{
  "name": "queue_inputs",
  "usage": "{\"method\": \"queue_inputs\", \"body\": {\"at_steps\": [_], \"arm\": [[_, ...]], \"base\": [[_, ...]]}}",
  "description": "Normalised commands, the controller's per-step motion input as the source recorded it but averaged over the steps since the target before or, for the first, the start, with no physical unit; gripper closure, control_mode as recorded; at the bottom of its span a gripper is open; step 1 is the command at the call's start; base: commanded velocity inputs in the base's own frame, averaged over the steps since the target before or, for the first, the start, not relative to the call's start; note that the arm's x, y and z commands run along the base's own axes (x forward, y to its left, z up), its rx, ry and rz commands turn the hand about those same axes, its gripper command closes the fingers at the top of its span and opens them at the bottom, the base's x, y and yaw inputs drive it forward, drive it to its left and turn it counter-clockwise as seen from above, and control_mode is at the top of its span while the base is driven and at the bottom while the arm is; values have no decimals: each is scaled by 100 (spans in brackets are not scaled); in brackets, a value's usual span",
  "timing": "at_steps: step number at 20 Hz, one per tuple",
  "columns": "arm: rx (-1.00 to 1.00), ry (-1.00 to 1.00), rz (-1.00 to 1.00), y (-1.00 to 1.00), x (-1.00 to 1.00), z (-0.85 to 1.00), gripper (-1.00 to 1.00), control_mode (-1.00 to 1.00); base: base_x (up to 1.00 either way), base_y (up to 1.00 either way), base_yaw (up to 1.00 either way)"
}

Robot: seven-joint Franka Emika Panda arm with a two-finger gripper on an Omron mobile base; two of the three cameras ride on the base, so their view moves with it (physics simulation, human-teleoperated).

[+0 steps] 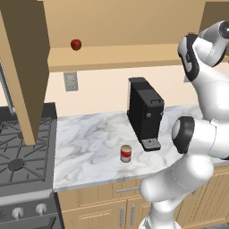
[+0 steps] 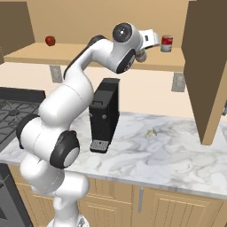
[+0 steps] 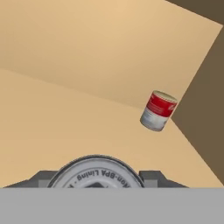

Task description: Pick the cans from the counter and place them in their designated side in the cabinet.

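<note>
My gripper (image 3: 96,177) is shut on a can (image 3: 95,173); its round pale lid with printed lettering sits between the two fingertips. In the right base view the gripper (image 2: 153,39) is raised to the cabinet shelf (image 2: 88,57), just left of a small red-and-grey can (image 2: 166,43) standing at the shelf's right end. That can (image 3: 158,110) appears ahead of the hand, near the cabinet's side wall. A red-labelled can (image 1: 126,153) stands upright on the marble counter (image 1: 89,147), in front of the coffee machine.
A black coffee machine (image 1: 145,113) stands on the counter under the arm. A red ball-like fruit (image 1: 76,44) rests at the shelf's left end. Open brown cabinet doors (image 2: 207,66) hang at both sides. The gas stove (image 1: 22,152) lies to the left.
</note>
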Motion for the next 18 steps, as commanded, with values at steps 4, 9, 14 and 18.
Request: {"method": "queue_inputs", "body": {"at_steps": [4, 9, 14, 18], "arm": [[0, 0, 0, -10, 24, -5, 100, -100], [0, 0, 0, -17, 25, -1, 100, -100], [0, 0, 0, -17, 27, -6, 100, -100], [0, 1, 0, -16, 30, -8, 100, -100]], "base": [[0, 0, 0], [0, 0, 0], [0, 0, 0], [0, 0, 0]]}}
